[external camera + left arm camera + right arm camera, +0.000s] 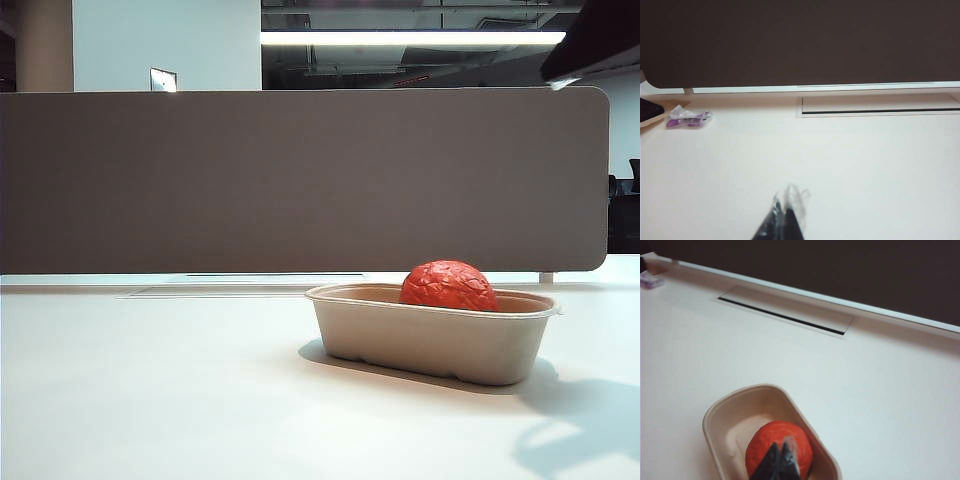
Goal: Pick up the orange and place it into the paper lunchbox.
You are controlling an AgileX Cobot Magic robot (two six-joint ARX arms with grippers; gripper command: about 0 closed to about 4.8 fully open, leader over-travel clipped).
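Observation:
The reddish-orange, wrinkled orange [448, 285] lies inside the beige paper lunchbox [430, 345], toward its right end, on the white table. From the right wrist, the orange [762, 442] rests in the lunchbox [715, 415]. My right gripper [781, 447] hangs above the orange, its dark fingers pressed together and holding nothing. My left gripper [785, 197] is shut over bare table, far from the box, with nothing between its fingers. Only my right gripper shows in the exterior view.
A dark partition panel [300, 180] runs along the table's back edge. A long cable slot [880, 106] [785, 315] is set into the table in front of it. A purple-and-white wrapper [687, 118] and a dark object [647, 112] lie near the partition.

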